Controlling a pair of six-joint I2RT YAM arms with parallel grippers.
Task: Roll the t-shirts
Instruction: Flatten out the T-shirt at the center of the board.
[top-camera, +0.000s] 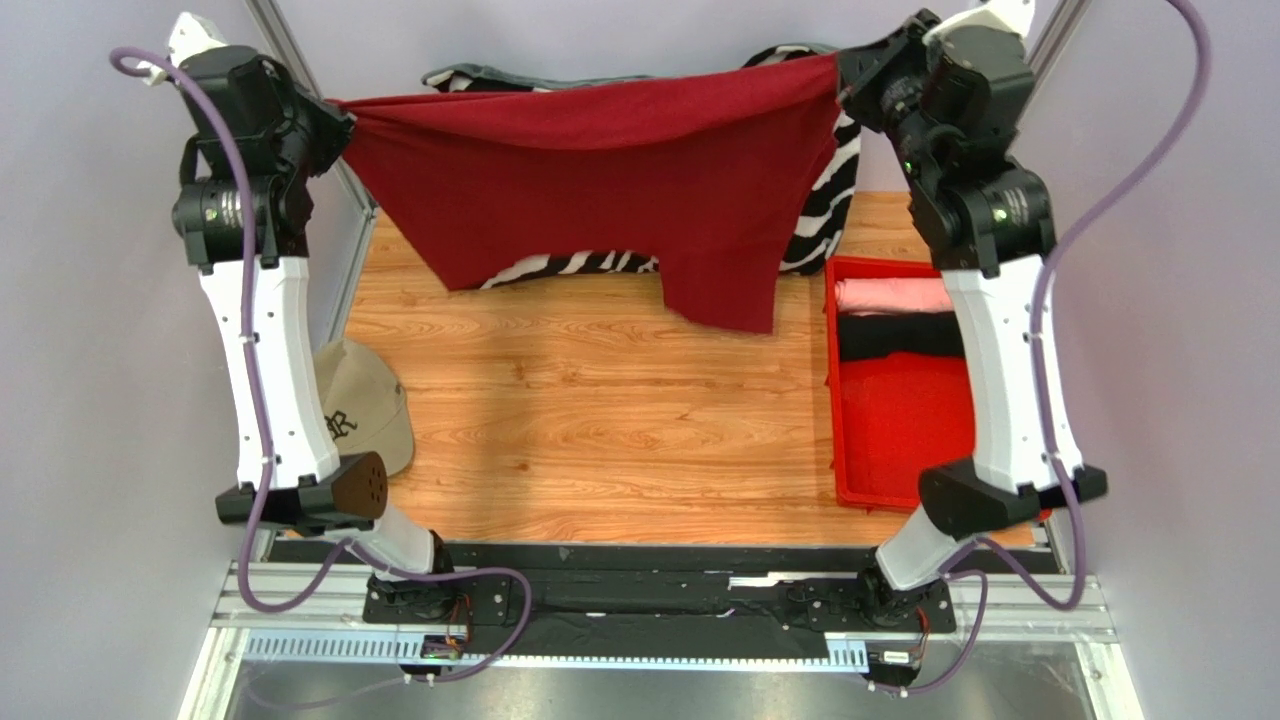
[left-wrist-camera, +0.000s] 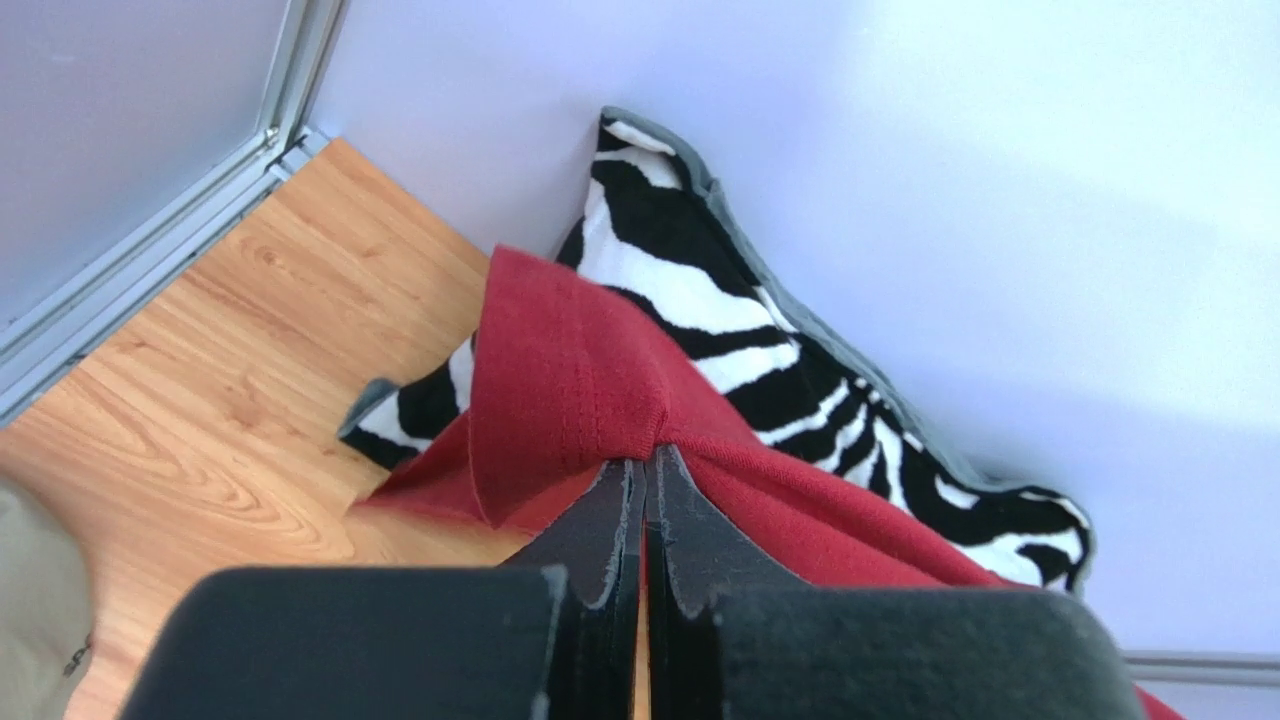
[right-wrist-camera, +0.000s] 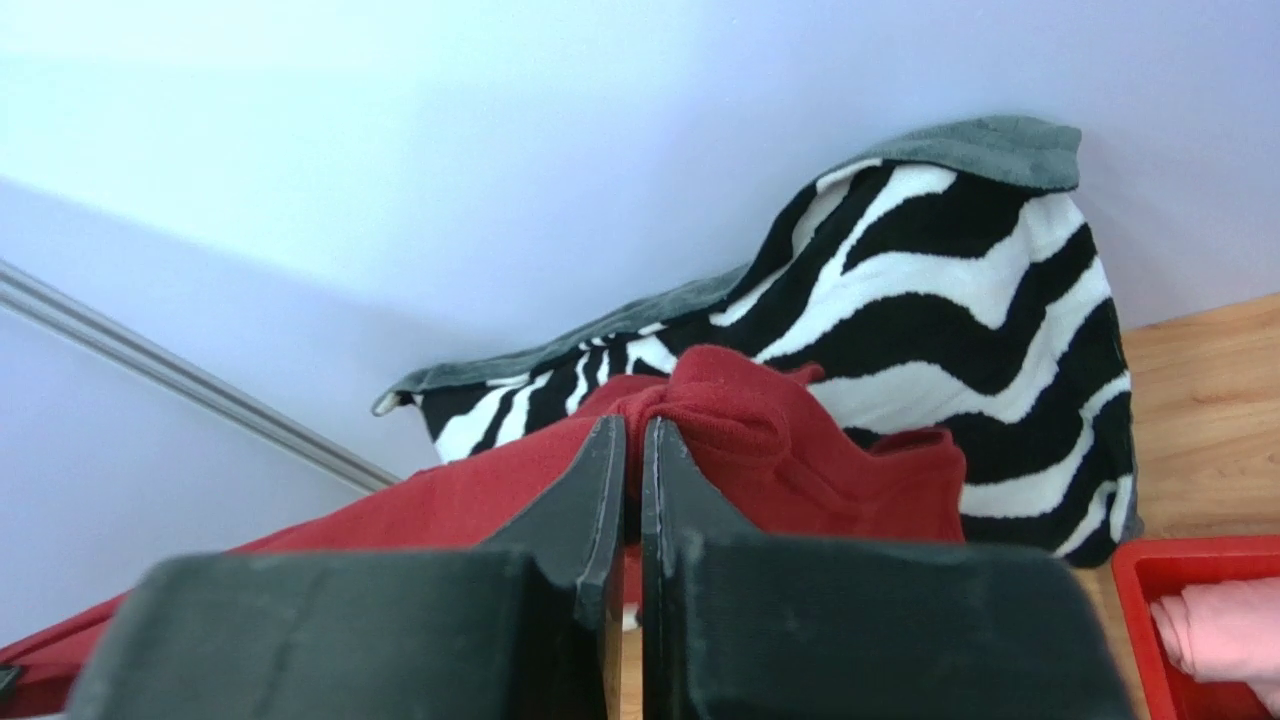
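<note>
Both arms stretch up and forward, left end effector (left-wrist-camera: 643, 468) and right end effector (right-wrist-camera: 633, 432) each clamped on the maroon t-shirt (top-camera: 601, 173) (long axis spanning between them, draping below).

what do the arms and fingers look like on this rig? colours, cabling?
Left arm and right arm: white link shells with black joint housings. A purple cable runs along each. The fingers are black, flat, tapering wedges with straight inner edges.

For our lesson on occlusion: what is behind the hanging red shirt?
A zebra pillow sits behind the red shirt. Its stripes show above, below and right of the cloth; its middle is covered.
</note>
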